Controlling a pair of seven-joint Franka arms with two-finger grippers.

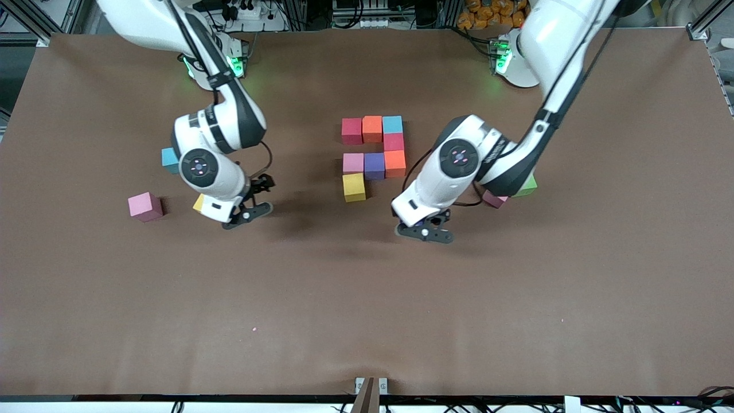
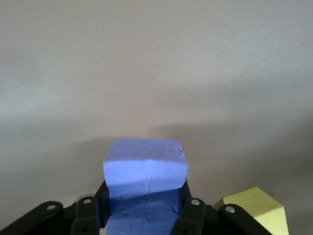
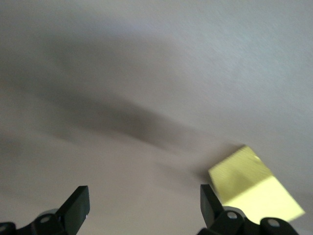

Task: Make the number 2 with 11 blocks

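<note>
Purple block in left gripper

The front camera sits high, facing the arms' bases and looking steeply down on the whole brown surface. Each wrist camera looks past its own jaws, close above the surface. The left wrist view is filled low by a purple block and shares the front view's yellow block with it.
</note>
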